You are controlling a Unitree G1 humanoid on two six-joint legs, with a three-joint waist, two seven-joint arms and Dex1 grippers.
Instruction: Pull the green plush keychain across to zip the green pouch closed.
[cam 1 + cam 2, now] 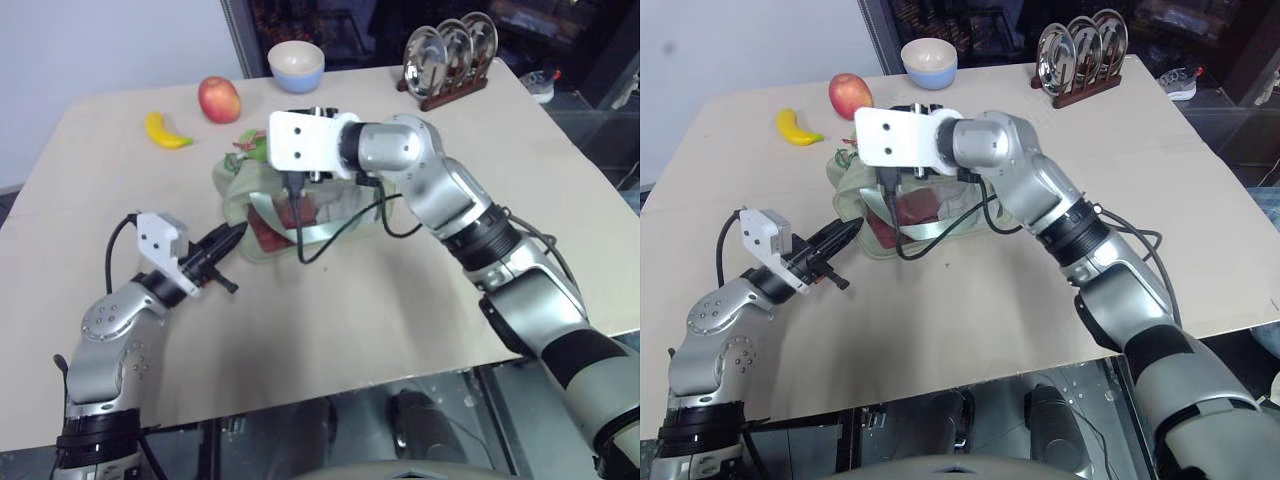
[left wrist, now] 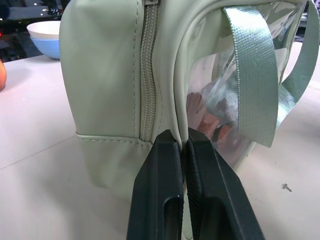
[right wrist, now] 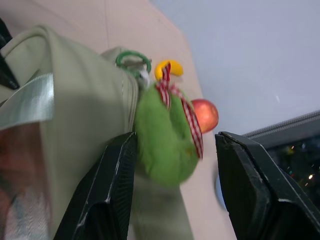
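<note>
Green plush keychain (image 3: 165, 135), red-checked ribbon, no legible writing

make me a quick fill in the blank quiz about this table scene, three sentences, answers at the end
The left gripper's jaws are ____ on the green pouch's side edge.
The green plush keychain hangs between the right gripper's ____ jaws.
Beside the apple lies a yellow ____.

Answers: shut; open; banana
</note>
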